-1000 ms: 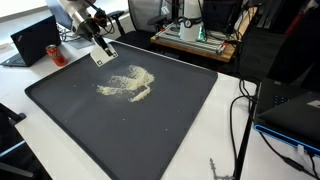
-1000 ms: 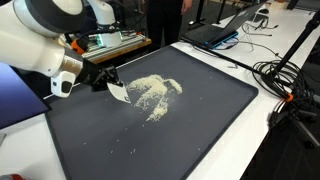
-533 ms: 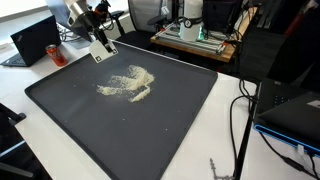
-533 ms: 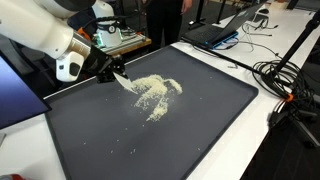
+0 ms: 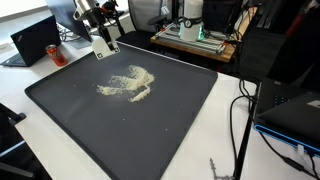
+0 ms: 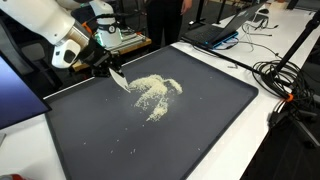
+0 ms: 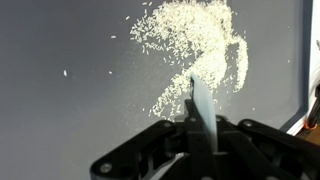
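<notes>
My gripper [image 5: 98, 28] is shut on a flat white scraper [image 5: 102, 46], which hangs blade down above the far left corner of a large dark mat [image 5: 150, 130]. In an exterior view the gripper [image 6: 103, 65] holds the scraper [image 6: 118, 78] well above the mat, beside a pile of pale grains [image 6: 155, 92]. The grain pile [image 5: 128, 82] is spread near the mat's middle. In the wrist view the scraper blade [image 7: 202, 105] sticks out between the shut fingers [image 7: 200, 135] and points at the grains [image 7: 195, 45].
An open laptop [image 5: 32, 38] and a red can [image 5: 56, 53] sit on the white table by the mat's corner. Cables [image 5: 240, 110] hang along the mat's right side. Another laptop [image 6: 225, 28] and cables [image 6: 285, 75] lie beside the mat. Stray grains [image 6: 125, 152] dot the mat.
The gripper with the scraper has risen and drawn back from the grain pile towards the mat's edge. The grains look unchanged.
</notes>
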`<state>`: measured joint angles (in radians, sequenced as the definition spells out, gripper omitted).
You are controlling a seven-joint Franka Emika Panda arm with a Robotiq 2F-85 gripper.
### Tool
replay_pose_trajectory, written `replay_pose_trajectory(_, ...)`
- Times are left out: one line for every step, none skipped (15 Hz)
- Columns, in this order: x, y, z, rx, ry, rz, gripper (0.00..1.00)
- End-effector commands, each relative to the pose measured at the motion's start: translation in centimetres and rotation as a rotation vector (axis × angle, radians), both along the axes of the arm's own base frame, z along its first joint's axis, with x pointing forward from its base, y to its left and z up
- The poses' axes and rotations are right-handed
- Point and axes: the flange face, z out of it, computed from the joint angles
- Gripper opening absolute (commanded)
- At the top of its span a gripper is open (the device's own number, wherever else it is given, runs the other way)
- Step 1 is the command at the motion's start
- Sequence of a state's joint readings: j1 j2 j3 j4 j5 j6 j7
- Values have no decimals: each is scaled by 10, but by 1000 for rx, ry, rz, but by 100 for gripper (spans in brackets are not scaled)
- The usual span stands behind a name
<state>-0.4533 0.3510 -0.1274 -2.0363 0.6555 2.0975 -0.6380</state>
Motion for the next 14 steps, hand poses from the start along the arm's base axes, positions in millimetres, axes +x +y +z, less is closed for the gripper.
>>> replay_pose_trajectory(-33,-10,-3,42,-55,-116,1)
replay_pose_trajectory(-38,-13,-5,64,-69,-157,1)
replay_pose_trajectory(-43,-16,-7,78,-81,-189,1)
replay_pose_trajectory(-47,-19,-9,87,-100,-220,1)
replay_pose_trajectory(-52,-21,-9,98,-122,-247,1)
replay_pose_trajectory(-56,-23,-9,101,-142,-273,1)
replay_pose_trajectory(-60,-25,-9,96,-157,-308,1)
replay_pose_trajectory(-65,-26,-9,80,-167,-355,1)
replay_pose_trajectory(-69,-28,-7,61,-178,-394,1)
replay_pose_trajectory(-75,-27,-4,44,-192,-418,1)
replay_pose_trajectory(-82,-26,1,20,-205,-446,1)
replay_pose_trajectory(-64,-36,-13,44,-160,-398,4)
replay_pose_trajectory(-68,-35,-11,30,-168,-417,4)
replay_pose_trajectory(-72,-34,-8,24,-172,-423,4)
